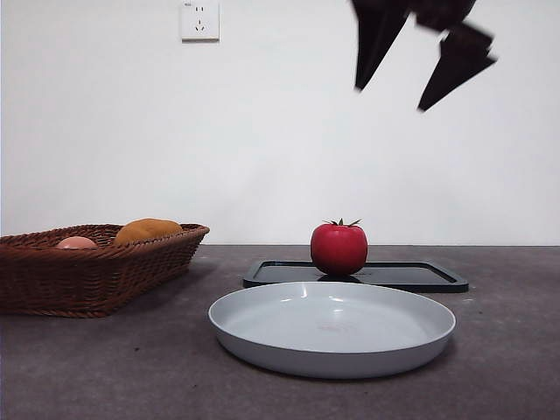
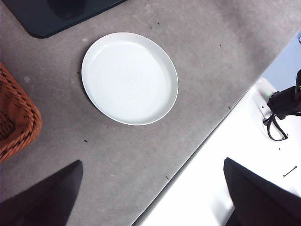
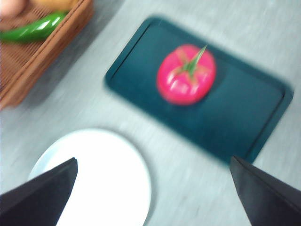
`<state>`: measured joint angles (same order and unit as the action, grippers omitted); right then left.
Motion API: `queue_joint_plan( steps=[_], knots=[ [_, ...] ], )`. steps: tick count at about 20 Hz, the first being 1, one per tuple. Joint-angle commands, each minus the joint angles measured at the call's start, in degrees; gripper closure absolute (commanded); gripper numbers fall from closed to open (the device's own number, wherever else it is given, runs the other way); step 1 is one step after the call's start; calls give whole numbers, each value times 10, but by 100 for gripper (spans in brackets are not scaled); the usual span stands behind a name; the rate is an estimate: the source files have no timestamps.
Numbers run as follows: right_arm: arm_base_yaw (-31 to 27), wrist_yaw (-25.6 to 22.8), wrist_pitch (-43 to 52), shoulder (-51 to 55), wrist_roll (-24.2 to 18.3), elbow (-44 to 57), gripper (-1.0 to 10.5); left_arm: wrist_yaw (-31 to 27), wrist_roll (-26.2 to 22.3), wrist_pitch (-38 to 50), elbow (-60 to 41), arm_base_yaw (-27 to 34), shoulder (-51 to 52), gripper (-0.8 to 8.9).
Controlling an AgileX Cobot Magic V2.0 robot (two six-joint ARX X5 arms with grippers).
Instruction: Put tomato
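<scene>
The tomato, glossy red with a green stem, sits upright on a black tray behind a grey-white plate. The plate holds nothing. My right gripper hangs open high above the tray, a little right of the tomato. Its blurred wrist view shows the tomato on the tray between the wide-open jaws, with the plate nearer. My left gripper is open and empty, high over the table's edge, looking down on the plate and a tray corner.
A brown wicker basket stands at the left with an orange-yellow fruit and a pale pinkish fruit. The right wrist view shows a green pepper in it. A wall socket is behind.
</scene>
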<state>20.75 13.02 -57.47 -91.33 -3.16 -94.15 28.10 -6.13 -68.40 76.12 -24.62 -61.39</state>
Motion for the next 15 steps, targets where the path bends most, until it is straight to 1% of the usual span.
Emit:
queue_joint_plan(
  steps=[1,5,9,12,15],
  knots=[
    [5,20,-35,31,1,-14,432,3,-7,3,13,-3,-4,348],
    [19,27,-84,105,1,-13,433,3,-7,3,13,-2,-3,348],
    [46,35,-103,188,1,15,433,3,-7,3,13,-2,-4,348],
    [64,35,-103,254,5,73,434,3,-7,3,13,-2,-3,348],
    [73,44,-102,327,19,165,434,3,-7,3,13,-2,-3,348]
  ],
)
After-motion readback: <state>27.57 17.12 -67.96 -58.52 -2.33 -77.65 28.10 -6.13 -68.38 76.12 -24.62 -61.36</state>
